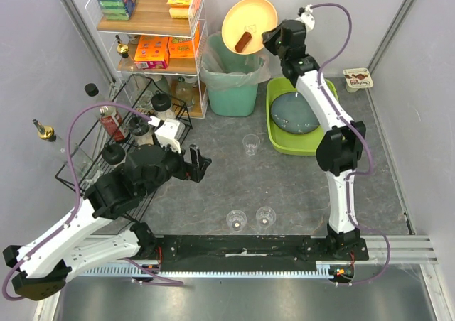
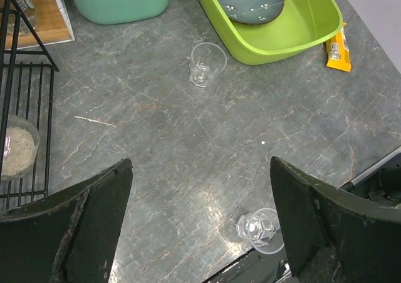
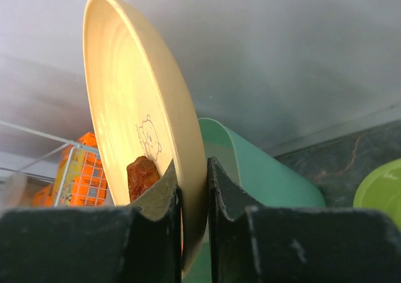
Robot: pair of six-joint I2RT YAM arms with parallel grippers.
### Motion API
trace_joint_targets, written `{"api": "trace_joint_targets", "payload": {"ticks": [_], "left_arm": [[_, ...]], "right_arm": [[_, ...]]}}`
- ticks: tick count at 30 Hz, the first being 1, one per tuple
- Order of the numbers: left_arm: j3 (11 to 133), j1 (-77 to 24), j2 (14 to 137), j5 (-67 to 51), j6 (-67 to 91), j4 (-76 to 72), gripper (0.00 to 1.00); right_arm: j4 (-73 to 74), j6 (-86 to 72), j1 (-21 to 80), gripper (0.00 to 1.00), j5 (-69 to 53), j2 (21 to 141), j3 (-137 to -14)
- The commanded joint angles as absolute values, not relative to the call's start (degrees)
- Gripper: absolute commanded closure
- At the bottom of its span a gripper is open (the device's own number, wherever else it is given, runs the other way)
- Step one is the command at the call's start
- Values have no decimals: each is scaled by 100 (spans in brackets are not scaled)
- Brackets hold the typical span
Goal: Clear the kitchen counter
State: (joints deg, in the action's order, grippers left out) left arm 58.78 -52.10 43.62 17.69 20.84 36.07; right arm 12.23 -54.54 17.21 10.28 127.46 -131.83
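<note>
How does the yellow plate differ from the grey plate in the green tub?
The yellow plate is held by the right gripper, tilted above the bin; the grey plate lies flat in the tub. The yellow plate carries a brown food scrap; the grey plate has only small white specks. Both are round.

On the dark-grey kitchen counter, the lime-green plastic tub stands right of the teal plastic bin, a grey round plate inside.
</note>
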Motion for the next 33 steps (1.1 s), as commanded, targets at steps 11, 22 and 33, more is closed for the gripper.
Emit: {"api": "trace_joint_targets", "payload": {"ticks": [11,22,33], "left_arm": [[5862,-5194,4307,1942,1714,3437,4],[5862,-5194,4351,1942,1740,3419,4],[5915,-5186,4289,1872,1819,3454,4]], "right_arm": [[-2020,595,2803,100,3401,12270,-12806],[-3251,2504,3392,100,3700,11997,-12094],[-3149,2357,3428,100,4262,10926,-11566]]}}
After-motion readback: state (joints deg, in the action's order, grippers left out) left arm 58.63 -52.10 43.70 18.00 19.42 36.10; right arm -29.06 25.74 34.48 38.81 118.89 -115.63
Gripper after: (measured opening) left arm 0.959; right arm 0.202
